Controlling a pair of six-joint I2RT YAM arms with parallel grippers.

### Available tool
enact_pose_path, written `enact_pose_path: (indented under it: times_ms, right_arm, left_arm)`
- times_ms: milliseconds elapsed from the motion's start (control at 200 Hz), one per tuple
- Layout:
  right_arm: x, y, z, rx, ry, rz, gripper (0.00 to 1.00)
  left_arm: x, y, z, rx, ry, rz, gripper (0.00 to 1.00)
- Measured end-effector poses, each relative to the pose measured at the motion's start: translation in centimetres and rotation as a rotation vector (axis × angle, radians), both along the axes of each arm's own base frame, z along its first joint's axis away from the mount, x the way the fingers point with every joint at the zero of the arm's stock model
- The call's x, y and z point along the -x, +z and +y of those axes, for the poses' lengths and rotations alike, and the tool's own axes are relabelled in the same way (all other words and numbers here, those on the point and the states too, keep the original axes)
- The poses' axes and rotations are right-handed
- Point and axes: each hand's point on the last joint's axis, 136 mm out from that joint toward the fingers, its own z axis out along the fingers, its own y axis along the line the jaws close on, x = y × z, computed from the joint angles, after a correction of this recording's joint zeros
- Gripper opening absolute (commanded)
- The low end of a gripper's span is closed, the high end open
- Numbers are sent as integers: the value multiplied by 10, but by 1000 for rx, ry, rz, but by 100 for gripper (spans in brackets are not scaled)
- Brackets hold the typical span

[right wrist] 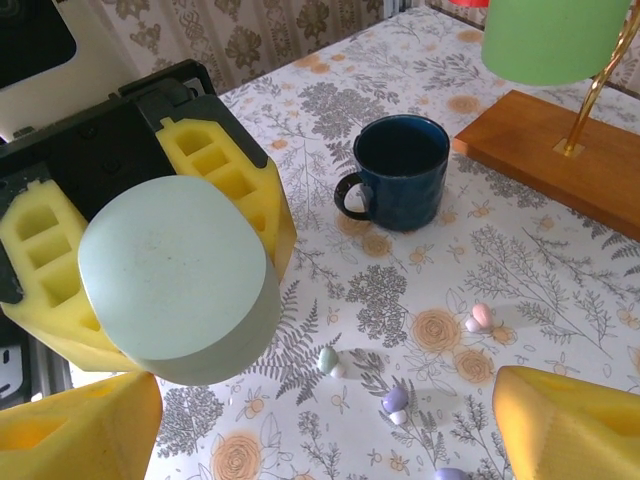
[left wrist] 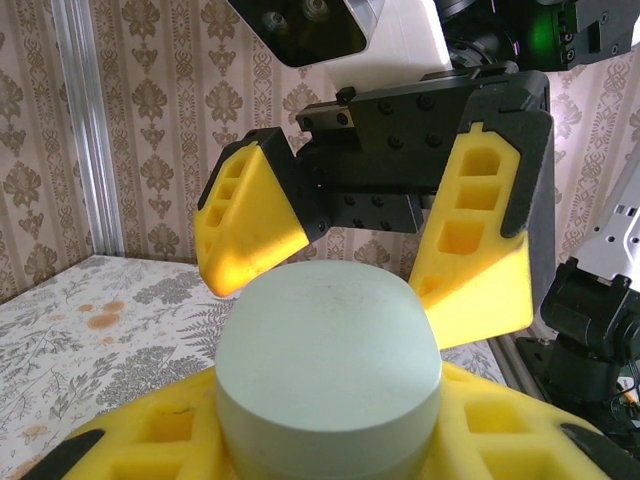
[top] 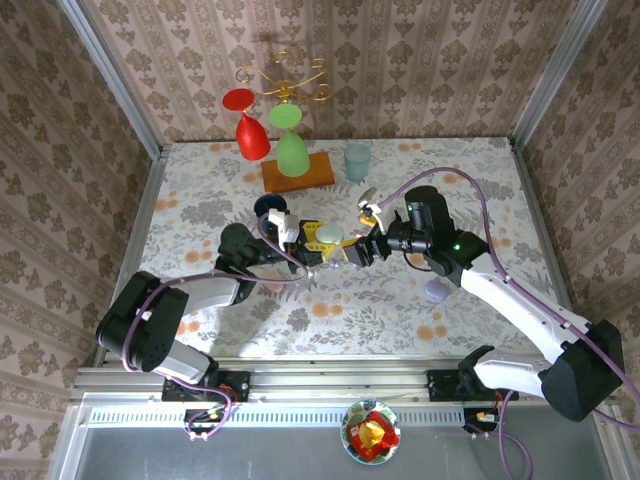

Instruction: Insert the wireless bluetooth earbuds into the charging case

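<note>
From above, the left gripper [top: 322, 240] pinches a pale green charging case [top: 331, 236] over the middle of the table [top: 200, 300]. The right gripper [top: 358, 252] faces it with its jaws spread. A lilac case [top: 437, 291] lies toward the right edge. A bowl [top: 370, 432] of red and yellow pieces sits beyond the near edge.

In the left wrist view, the charging case [left wrist: 330, 360] sits clamped between the yellow fingers [left wrist: 150, 440]. The right gripper [left wrist: 345, 270] is just behind it, wide apart.

In the right wrist view, the left gripper [right wrist: 150, 230] grips the charging case [right wrist: 175, 280]. The right gripper [right wrist: 320, 430] stands wide. A pink earbud [right wrist: 481, 316], a greenish earbud [right wrist: 328, 360] and a lilac earbud [right wrist: 396, 400] lie loose on the table [right wrist: 420, 260]. They are near a blue mug [right wrist: 400, 170] whose inside looks dark.
</note>
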Motion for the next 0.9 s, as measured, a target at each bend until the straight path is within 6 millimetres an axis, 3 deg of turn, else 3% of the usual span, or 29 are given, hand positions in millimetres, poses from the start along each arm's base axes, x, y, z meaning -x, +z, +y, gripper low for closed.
enact_pose_path:
  times_ms: [425,695,900]
  right_arm:
    - [-1,10,3,-49,8,13,85]
    - [-11,29,7,-105,-9,-20,83]
    - [-18,30,7,-121,-37,-8,79]
  left_arm:
    - [-2,0,1,0,9,1,29]
    - [-2,-2,2,-4,5,5,29]
    - [2,-2,1,-8,-19,1,29]
